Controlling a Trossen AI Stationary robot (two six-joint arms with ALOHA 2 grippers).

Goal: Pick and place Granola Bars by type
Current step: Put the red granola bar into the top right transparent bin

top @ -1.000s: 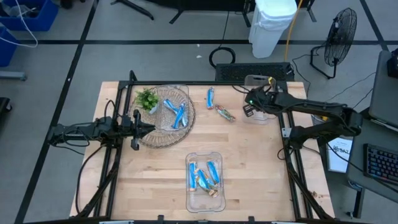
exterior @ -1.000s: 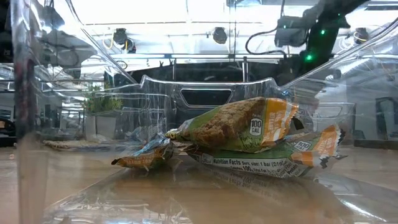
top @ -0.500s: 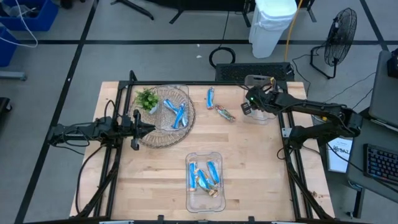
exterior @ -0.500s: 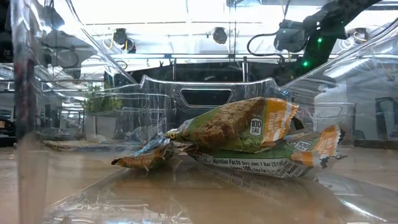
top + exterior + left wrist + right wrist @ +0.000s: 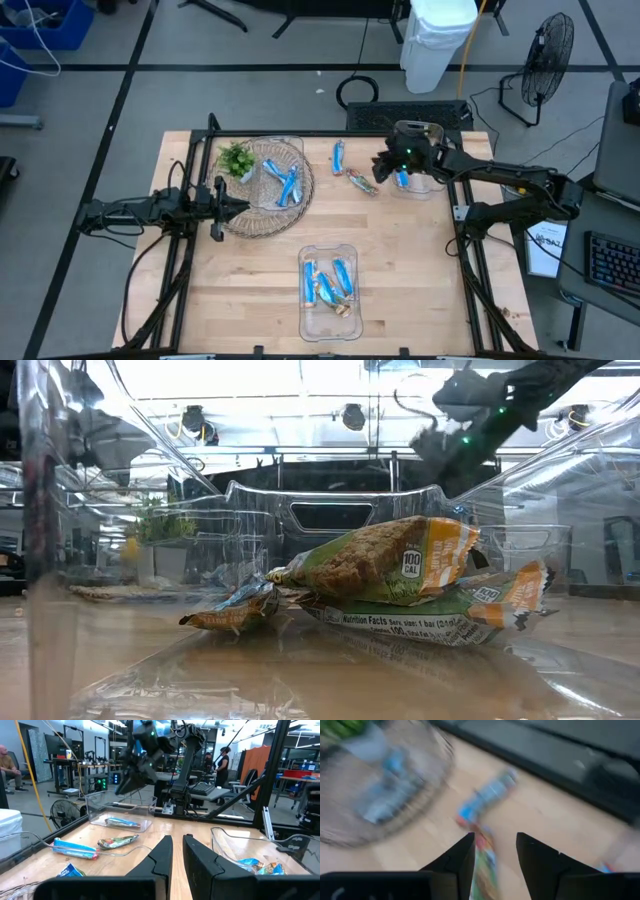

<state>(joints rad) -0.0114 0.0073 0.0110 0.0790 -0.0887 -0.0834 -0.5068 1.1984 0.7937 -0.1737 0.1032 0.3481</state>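
Wooden table [image 5: 250,290] in a cluttered workshop. Right gripper [image 5: 492,851] spread, empty, above far-right clear bin [image 5: 425,185].

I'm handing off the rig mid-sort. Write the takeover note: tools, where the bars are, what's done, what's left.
Right tool: open, empty, above the table beside the small clear tray at the far right.
Left tool: waiting at the near edge of the round wicker basket; holds nothing.
Done: one blue bar lies in the small tray. The near clear bin holds several blue bars and a tan one.
Left: blue bars in the basket, one blue bar and one tan bar loose on the table between basket and tray.
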